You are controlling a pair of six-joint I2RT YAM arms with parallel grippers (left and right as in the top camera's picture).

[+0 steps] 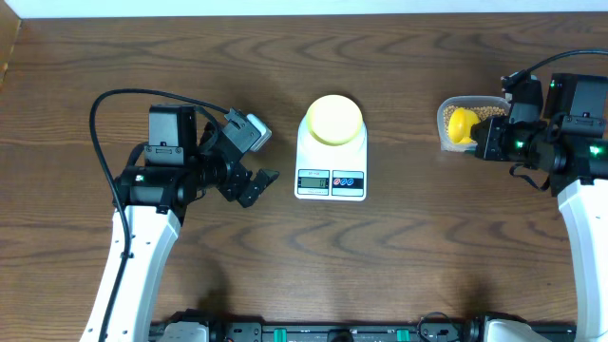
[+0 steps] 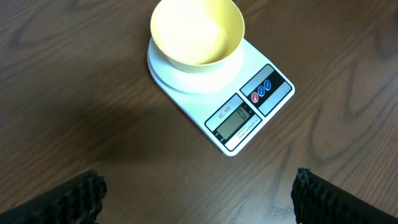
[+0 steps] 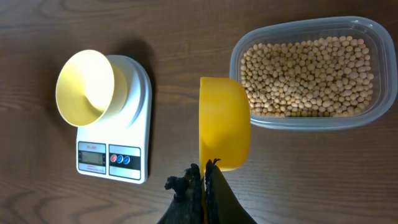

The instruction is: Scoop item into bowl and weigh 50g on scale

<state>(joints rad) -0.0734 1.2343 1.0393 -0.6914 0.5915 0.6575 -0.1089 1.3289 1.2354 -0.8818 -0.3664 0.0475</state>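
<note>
The left arm (image 1: 142, 237) bends in from the front edge of the wooden table (image 1: 427, 256), left of the scale (image 1: 331, 176), its wrist turned toward the scale. The left gripper (image 2: 198, 180) hangs above bare wood with its fingers spread wide, holding nothing. The pale yellow bowl (image 1: 333, 120) sits on the scale's platform. Well right of the scale, the right gripper (image 3: 202, 186) pinches the handle of a yellow scoop (image 3: 224, 124), its fingers pressed tight together. The scoop is turned on its side at the scale-side end of a clear container (image 3: 373, 37). The beans (image 3: 311, 74) lie heaped inside that container.
</note>
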